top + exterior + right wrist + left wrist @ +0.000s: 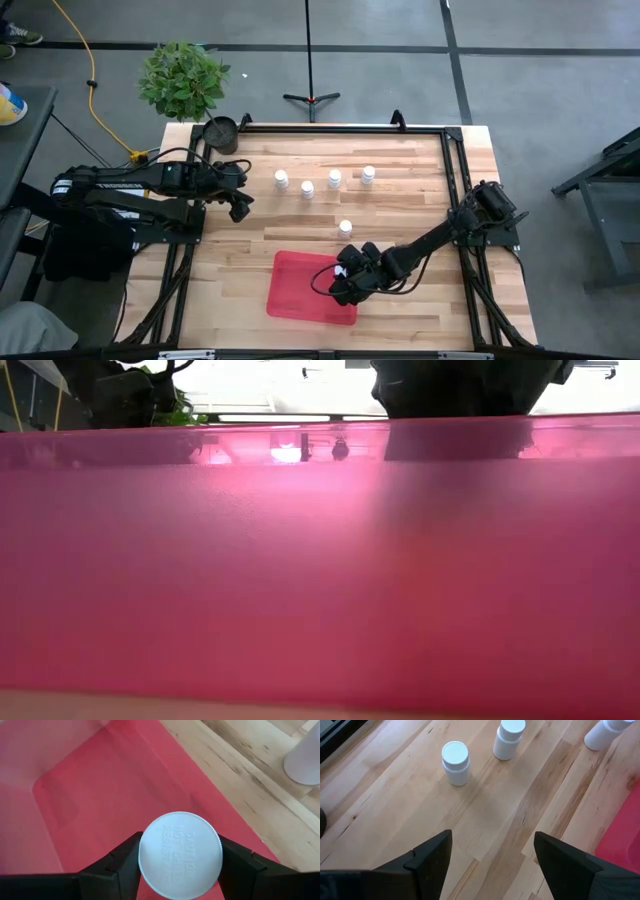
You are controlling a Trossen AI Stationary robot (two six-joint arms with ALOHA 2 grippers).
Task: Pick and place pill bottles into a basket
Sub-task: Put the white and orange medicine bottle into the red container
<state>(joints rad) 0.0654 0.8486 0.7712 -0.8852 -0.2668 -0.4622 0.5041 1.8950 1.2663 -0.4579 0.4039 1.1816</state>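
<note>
Jaws of the right gripper (180, 865) clamp a white-capped pill bottle (180, 854) over the red basket (90, 795); left gripper (492, 857) (idle) gapes wide.

Light wooden table (420, 200) of butcher-block planks, red tray (295, 290) flat near its front edge, four white pill bottles (307, 188) in a row well behind the tray, a fifth bottle (345, 228) just behind the tray, dark round pot (221, 132) at the far-left corner

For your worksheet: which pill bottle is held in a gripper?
The bottle in the right gripper, over the red tray; the other five stand free on the table.
</note>
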